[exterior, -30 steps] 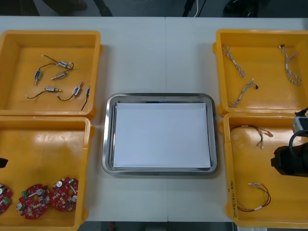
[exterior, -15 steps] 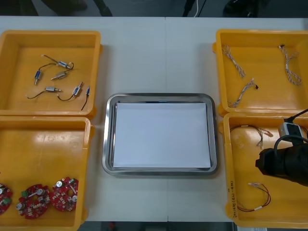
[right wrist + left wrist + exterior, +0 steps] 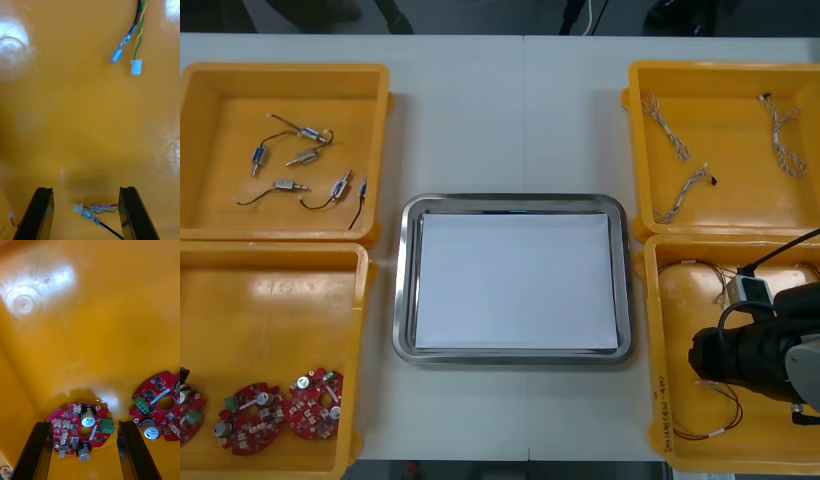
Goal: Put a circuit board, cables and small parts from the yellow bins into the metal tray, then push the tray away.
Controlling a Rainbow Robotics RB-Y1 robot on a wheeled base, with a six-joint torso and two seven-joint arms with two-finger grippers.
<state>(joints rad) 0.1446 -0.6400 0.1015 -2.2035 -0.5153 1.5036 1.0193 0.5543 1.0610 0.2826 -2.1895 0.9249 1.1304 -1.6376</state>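
My right gripper stands open low over the floor of the near right yellow bin. The connector ends of a red and yellow cable lie between its fingers. In the front view the right arm covers part of that cable. My left gripper is open over the near left bin, its fingers on either side of a round red circuit board. A second board lies beside it. The metal tray, white inside, sits between the bins.
Three circuit boards lie along the near edge of the near left bin. The far left bin holds several small metal parts. Twisted blue and white cables lie in the far right bin. Another cable end lies beyond my right fingers.
My right arm has moved left and toward the near edge over the near right bin. The left arm's dark tip at the front view's left edge has slipped lower.
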